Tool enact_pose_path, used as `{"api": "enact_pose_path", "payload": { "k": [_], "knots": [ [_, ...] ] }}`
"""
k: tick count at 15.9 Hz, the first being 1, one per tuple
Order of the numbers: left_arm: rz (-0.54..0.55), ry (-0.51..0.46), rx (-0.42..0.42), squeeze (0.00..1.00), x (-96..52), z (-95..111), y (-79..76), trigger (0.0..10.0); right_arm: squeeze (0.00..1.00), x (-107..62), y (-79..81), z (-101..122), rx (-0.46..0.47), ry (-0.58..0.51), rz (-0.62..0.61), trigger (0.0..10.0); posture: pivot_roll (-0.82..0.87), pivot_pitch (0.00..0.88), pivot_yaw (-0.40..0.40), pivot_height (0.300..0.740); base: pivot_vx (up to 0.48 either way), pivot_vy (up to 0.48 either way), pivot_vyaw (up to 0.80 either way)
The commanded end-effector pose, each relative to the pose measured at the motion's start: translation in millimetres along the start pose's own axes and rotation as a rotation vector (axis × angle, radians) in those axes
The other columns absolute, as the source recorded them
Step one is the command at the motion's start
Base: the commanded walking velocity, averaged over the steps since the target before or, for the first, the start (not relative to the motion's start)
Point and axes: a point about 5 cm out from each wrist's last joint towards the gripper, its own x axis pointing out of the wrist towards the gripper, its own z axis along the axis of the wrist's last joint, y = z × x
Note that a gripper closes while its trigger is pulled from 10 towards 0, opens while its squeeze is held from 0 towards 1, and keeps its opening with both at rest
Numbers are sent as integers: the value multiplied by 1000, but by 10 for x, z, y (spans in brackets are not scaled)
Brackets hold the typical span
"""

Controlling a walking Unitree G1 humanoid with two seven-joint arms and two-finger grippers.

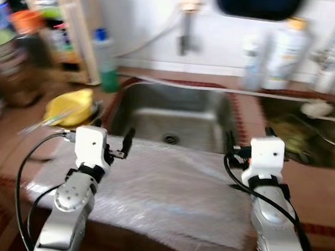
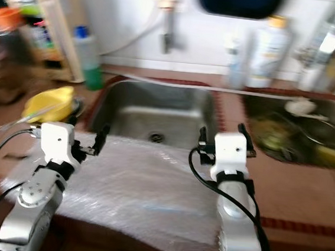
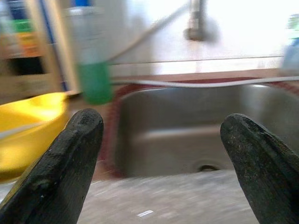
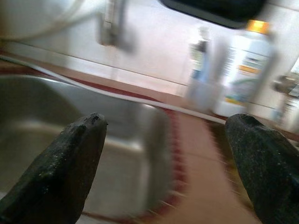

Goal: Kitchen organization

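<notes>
A sheet of clear bubble wrap (image 1: pixel 161 190) lies over the front edge of the counter and laps the near rim of a steel sink (image 1: pixel 152 100). My left gripper (image 1: pixel 113 133) hovers open just above the sheet's left part, with nothing between its fingers (image 3: pixel 79 140). My right gripper (image 1: pixel 249 138) hangs open over the sheet's right end, near the sink's right rim, and is also empty; its fingers (image 4: pixel 79 149) point toward the back wall. All views are blurred.
A yellow bowl (image 1: pixel 71 105) with a utensil sits left of the sink, with a green-bottomed bottle (image 1: pixel 105 60), a rack and jars (image 1: pixel 7 62) behind it. A faucet (image 1: pixel 186 20) is on the back wall. White bottles (image 1: pixel 288 54) stand behind a second basin (image 1: pixel 315 134) holding dishes.
</notes>
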Motion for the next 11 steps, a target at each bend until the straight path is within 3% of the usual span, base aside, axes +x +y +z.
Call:
{"api": "enact_pose_path", "payload": {
  "k": [1,3,11],
  "knots": [
    [10,-11,7,0,6,26,37,10000,0,18,18,41,2,-19,1,10000,-21,11,54,740,0,0,594],
    [10,-14,9,0,5,28,32,10000,0,20,12,38,3,-18,1,10000,-20,11,53,740,0,0,591],
    [-14,-73,0,0,61,144,9,10000,0,65,42,135,62,-56,14,10000,-21,2,52,740,0,0,0]
  ]
}}
